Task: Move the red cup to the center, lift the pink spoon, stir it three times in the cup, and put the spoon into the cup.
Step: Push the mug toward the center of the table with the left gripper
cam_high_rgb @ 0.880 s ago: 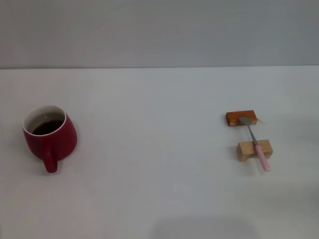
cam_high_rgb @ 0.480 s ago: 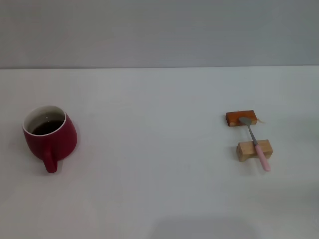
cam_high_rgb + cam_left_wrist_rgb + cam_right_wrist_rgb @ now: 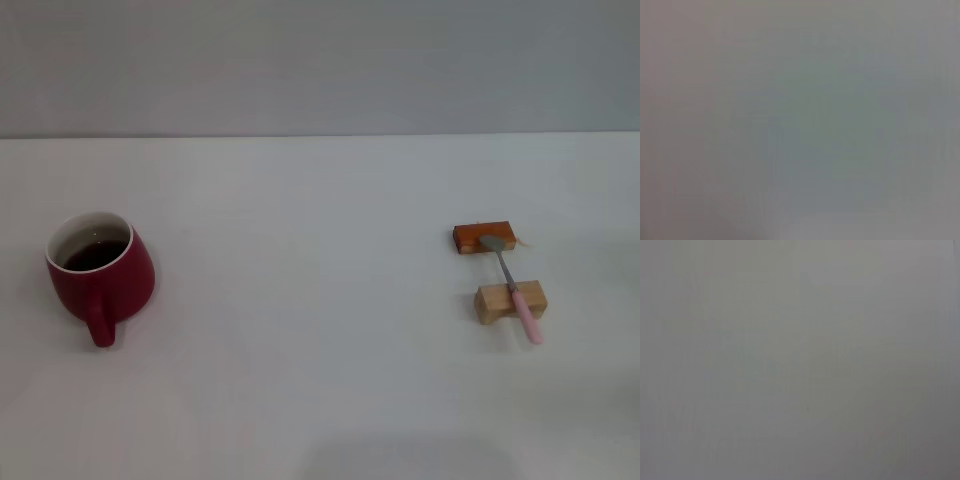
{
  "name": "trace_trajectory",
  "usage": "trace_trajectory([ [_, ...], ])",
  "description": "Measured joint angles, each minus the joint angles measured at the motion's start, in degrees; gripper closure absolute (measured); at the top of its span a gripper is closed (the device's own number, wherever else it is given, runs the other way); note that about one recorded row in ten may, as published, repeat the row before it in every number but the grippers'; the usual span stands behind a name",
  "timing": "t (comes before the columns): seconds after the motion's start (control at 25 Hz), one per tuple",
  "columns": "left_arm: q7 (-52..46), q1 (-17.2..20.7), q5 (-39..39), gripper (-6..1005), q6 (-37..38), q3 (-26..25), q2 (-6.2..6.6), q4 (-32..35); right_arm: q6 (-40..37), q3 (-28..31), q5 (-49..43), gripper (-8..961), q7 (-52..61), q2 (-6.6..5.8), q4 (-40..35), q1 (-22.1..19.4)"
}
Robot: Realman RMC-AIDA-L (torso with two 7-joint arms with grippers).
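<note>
Cup: the rounded dark-red ceramic mug, the red cup [image 3: 100,272], stands upright on the robot's left side of the white table [image 3: 320,380], white inside, dark liquid showing, loop handle turned toward the robot.
Centre: bare tabletop between cup and spoon — the cup is not yet moved there.
Spoon: the pink spoon [image 3: 512,286], grey metal bowl and stem with a pale pink handle, lies on the right, well apart from the cup; its bowl rests on the reddish-brown wooden block [image 3: 484,238], its handle crosses the pale wooden block [image 3: 510,302].
Claws: neither gripper appears in any view; both wrist views show only blank grey, so their state cannot be told.
Step in hand: likely the reach for the cup — grip it securely, keep it level and move slowly so nothing spills.
</note>
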Motion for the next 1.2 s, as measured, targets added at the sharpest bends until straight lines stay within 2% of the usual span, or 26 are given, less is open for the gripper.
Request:
trace_trajectory([
  [0.24, 1.9, 0.0, 0.1, 416, -2.5, 0.8, -0.1, 0.0, 0.0, 0.0, 0.0, 232, 0.0, -0.29, 0.0, 0.3],
  [0.44, 2.0, 1.5, 0.1, 618, -2.3, 5.0, 0.02, 0.0, 0.0, 0.0, 0.0, 231, 0.0, -0.41, 0.1, 0.4],
  [0.64, 1.9, 3.3, 0.1, 724, -1.9, 9.7, 0.16, -0.2, 0.9, 0.0, 0.0, 231, 0.0, -0.51, 0.1, 0.6],
  [0.72, 1.5, 4.9, 0.1, 767, -0.6, 13.8, 0.2, -0.6, 1.5, 0.0, 0.0, 232, 0.0, -0.7, 0.0, 1.1],
  [0.88, 1.7, 6.1, 0.1, 852, 0.7, 17.7, 0.21, -0.5, 1.5, 0.0, 0.0, 232, 0.0, -0.84, 0.0, 1.3],
  [1.04, 1.9, 7.0, 0.1, 971, 1.5, 20.2, 0.26, -0.3, 1.6, 0.0, 0.0, 231, 0.0, -0.98, 0.1, 1.6],
  [1.08, 2.0, 7.6, 0.1, 1001, 2.1, 22.7, 0.29, -0.1, 1.6, 0.0, 0.0, 231, -0.1, -1.02, 0.1, 1.7],
  [1.2, 2.1, 7.7, 0.2, 1000, 2.1, 24.3, 0.31, 0.0, 2.0, 0.0, 0.0, 231, -0.1, -1.12, 0.1, 2.1],
])
